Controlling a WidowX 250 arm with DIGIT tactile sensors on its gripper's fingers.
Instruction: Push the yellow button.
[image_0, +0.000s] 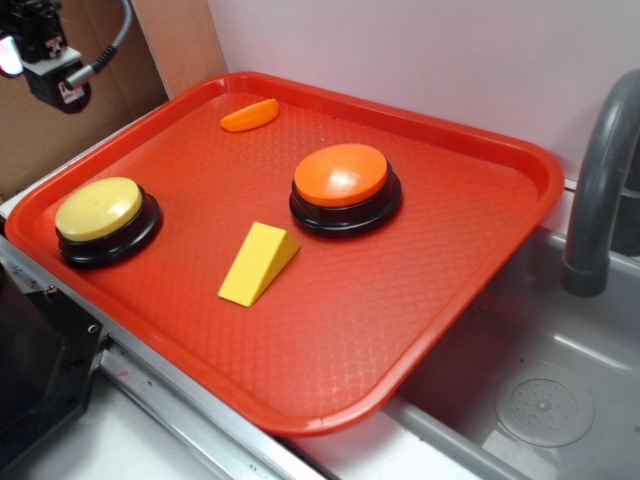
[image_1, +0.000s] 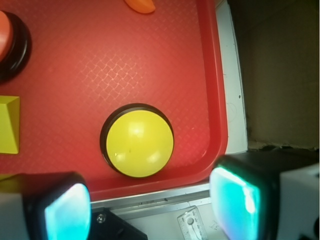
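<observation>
The yellow button (image_0: 98, 208) has a pale yellow dome on a black base and sits near the left edge of the red tray (image_0: 330, 330). In the wrist view the yellow button (image_1: 139, 142) lies just ahead of my gripper (image_1: 150, 207), close to the tray's rim. The gripper is open, its two glowing pads (image_1: 67, 212) wide apart with nothing between them. From outside, the gripper (image_0: 48, 62) hangs high at the top left, above and behind the button, not touching it.
An orange-topped button (image_0: 344, 186) stands mid-tray, a yellow wedge block (image_0: 258, 264) lies in front of it, and a small orange piece (image_0: 250, 115) lies at the back. A grey faucet (image_0: 598, 190) and sink (image_0: 540, 400) are to the right. Cardboard stands behind the gripper.
</observation>
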